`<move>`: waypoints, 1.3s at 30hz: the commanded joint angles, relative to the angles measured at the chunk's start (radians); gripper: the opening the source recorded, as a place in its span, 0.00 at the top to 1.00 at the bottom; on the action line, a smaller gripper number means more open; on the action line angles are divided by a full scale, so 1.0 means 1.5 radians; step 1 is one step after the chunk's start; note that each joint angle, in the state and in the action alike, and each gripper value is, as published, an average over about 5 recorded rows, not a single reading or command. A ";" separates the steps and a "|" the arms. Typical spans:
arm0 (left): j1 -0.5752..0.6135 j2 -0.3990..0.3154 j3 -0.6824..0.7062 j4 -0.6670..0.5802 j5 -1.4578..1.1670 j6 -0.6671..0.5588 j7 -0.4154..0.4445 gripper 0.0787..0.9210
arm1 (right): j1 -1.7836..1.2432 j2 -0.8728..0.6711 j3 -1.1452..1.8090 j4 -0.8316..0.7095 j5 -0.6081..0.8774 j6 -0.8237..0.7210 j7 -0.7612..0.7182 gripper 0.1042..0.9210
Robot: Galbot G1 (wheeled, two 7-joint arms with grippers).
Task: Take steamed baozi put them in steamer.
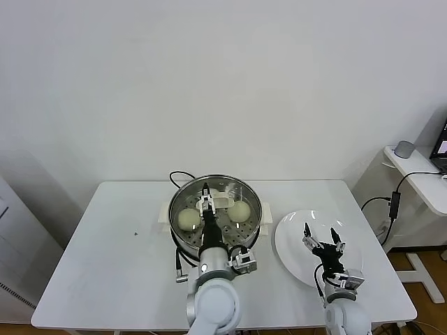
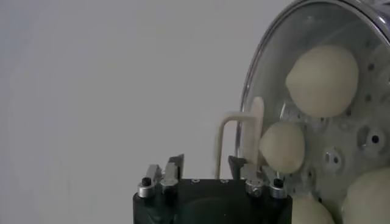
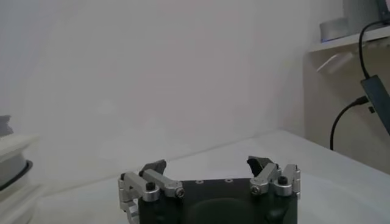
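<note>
Nearest the robot, the right gripper [image 1: 323, 244] hangs over the white plate [image 1: 290, 244] with its jaws spread wide and nothing between them. The plate shows no baozi on its bare surface.

Just beyond, the left gripper [image 1: 207, 203] reaches out over the steamer [image 1: 179, 196], at the handle of its closed glass lid. In the left wrist view its jaws stand apart with nothing between them [image 2: 204, 173]. Inside the steamer the head view shows one baozi [image 1: 187, 220] on the left of the gripper and another baozi [image 1: 239, 211] on its right; a third pale form just past the fingertips looks like a bun too, though the gripper partly hides it. The left wrist view shows four pale rounded buns on the steel floor, two of them cut by the picture's edge.

Farther back, a black cord [image 1: 179, 174] loops behind the pot on the white table [image 1: 105, 244].

The step in hand appears to be the release of the glass lid on the steamer, and with the plate bare the loading looks close to done. The next move calls for the left arm to lift straight up, clear of the lid's handle, so the lid isn't nudged or dragged.
</note>
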 commanded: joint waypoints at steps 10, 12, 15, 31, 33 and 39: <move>0.103 0.080 -0.146 -0.221 -0.206 0.014 -0.048 0.12 | -0.027 0.004 -0.004 0.048 -0.002 -0.017 -0.032 0.12; 0.102 0.095 -0.204 -0.241 -0.320 -0.025 -0.080 0.12 | -0.036 0.003 -0.005 0.061 -0.002 -0.017 -0.049 0.12; 0.103 0.108 -0.312 -0.248 -0.513 -0.123 -0.132 0.12 | -0.045 0.004 -0.006 0.072 -0.002 -0.005 -0.072 0.12; 0.213 0.102 -0.571 -0.143 -1.092 -0.463 -0.113 0.12 | -0.098 0.005 -0.013 0.150 -0.022 -0.036 -0.079 0.12; 0.228 0.101 -0.568 -0.128 -1.099 -0.483 -0.119 0.12 | -0.117 -0.004 -0.015 0.162 -0.013 -0.039 -0.067 0.12; 0.275 0.089 -0.559 -0.092 -1.083 -0.525 -0.138 0.12 | -0.167 -0.026 -0.016 0.187 -0.006 -0.062 -0.052 0.12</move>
